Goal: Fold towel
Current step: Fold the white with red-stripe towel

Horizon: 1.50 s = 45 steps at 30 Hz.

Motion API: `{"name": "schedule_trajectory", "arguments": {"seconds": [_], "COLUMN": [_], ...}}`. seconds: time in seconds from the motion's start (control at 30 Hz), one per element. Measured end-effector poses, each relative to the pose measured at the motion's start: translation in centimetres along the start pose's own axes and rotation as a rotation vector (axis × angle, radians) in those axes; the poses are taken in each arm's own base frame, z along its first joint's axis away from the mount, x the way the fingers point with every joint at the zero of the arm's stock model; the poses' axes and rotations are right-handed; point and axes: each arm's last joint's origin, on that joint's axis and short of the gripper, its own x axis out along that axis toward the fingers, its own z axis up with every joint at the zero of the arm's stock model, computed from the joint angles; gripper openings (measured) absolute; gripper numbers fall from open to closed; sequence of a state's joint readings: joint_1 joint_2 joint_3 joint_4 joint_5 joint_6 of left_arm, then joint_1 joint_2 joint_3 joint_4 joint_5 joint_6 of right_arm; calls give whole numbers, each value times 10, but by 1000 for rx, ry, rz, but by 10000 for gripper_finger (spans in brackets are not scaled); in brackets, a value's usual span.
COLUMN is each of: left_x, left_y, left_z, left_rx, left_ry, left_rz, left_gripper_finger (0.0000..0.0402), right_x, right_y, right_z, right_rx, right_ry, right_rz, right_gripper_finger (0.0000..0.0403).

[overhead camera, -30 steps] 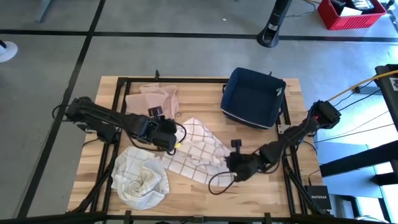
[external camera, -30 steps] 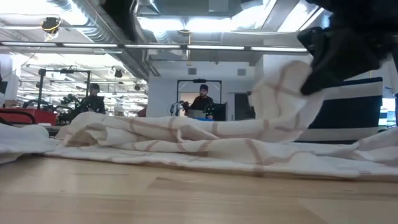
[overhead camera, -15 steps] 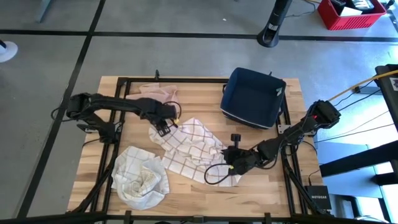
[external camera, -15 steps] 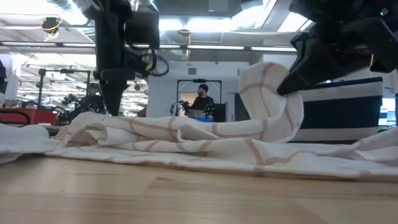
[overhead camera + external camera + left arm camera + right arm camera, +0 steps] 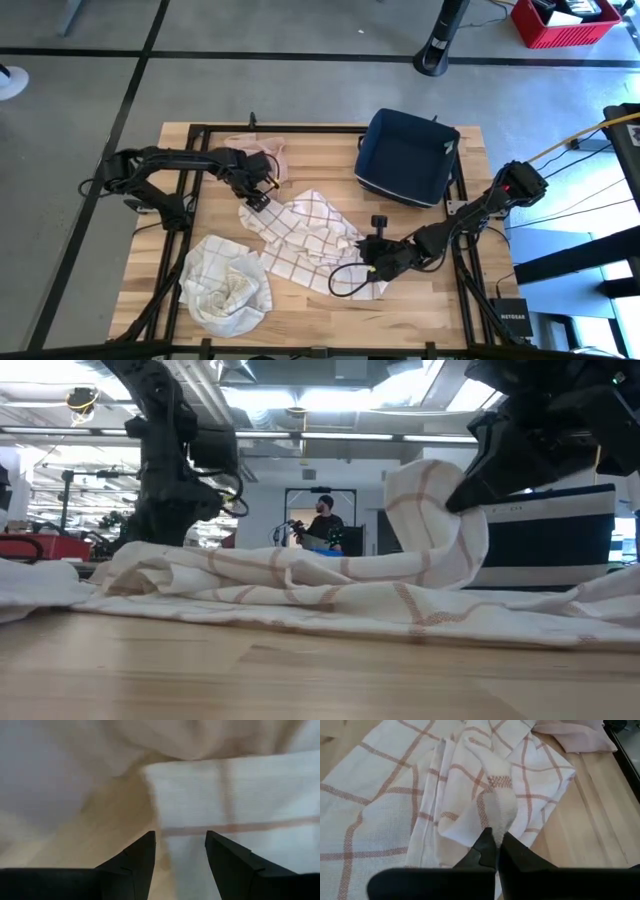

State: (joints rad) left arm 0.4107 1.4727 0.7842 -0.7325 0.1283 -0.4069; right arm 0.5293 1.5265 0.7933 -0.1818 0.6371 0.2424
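The white towel with red-brown checks (image 5: 305, 235) lies rumpled across the middle of the table. My right gripper (image 5: 376, 262) is shut on its near-right part, which rises in a hump (image 5: 430, 490) while the rest lies in folds. My left gripper (image 5: 257, 199) points down over the towel's far-left corner (image 5: 220, 795). It is open, one finger (image 5: 145, 850) over bare wood and the other (image 5: 220, 850) over the cloth. In the low view it (image 5: 165, 510) hangs just above the towel's far edge. My right gripper pinches a raised fold of the towel (image 5: 498, 815) between its two shut fingers. It comes slanting down from the table's right side. The fold is lifted off the table and curls over below the fingers (image 5: 470, 480). The rest of the towel lies slack on the wood.
A dark blue bin (image 5: 405, 155) stands at the far right. A pinkish cloth (image 5: 255, 152) lies at the far edge behind the left gripper. A crumpled white towel (image 5: 228, 285) lies at the near left. Bare wood shows along the near edge (image 5: 420, 310).
My left gripper has swung toward the table's far-left and come down, rolling its wrist, to just above the towel's far-left corner; it has stayed open. The towel's far-left part, covered by the arm before, now shows.
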Motion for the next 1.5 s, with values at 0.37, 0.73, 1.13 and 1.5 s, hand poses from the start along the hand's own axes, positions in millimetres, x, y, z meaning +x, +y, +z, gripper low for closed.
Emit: {"name": "schedule_trajectory", "arguments": {"seconds": [0.37, 0.73, 1.13, 1.5], "left_x": [3, -74, -233, -303], "left_y": [-15, -60, -53, -36], "left_z": [1, -27, -94, -112], "left_rx": [235, 420, 553, 582], "left_ry": [-37, -254, -1123, -1789], "left_rz": [-148, -101, -251, -295], "left_gripper_finger": [27, 6, 3, 2], "right_x": [0, -14, -110, -206], "right_y": [0, -6, -74, -168], "right_z": [0, 28, 104, 157], "right_rx": [-1, -70, -135, -35], "right_ry": [-2, -78, -288, -489], "right_rz": [-7, -69, -333, -491], "right_gripper_finger": [3, 4, 6, 5]}}
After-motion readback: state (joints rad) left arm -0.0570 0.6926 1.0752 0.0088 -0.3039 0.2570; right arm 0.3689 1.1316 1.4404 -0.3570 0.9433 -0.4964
